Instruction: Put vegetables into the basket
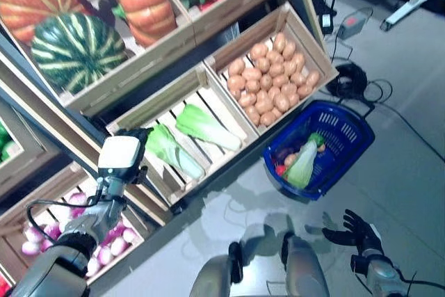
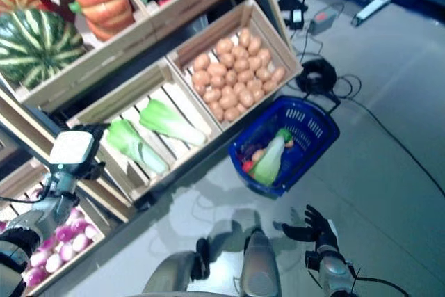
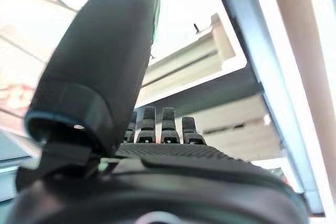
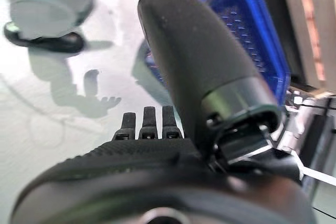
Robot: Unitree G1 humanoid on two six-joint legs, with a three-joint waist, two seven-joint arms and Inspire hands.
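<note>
Reaching stage: left robot hand (image 1: 132, 137) fingers straight, empty, left of centre by bok choy (image 1: 172, 149) in crate (image 1: 229, 106); right robot hand (image 1: 354, 231) relaxed lower right; next grasp, carry to basket (image 1: 348, 137).

The arms were silver-grey and rounded; each hand was dark: left hand (image 1: 133, 135) behind a white wrist block, right hand (image 1: 358, 233) with ribbed fingers.
</note>
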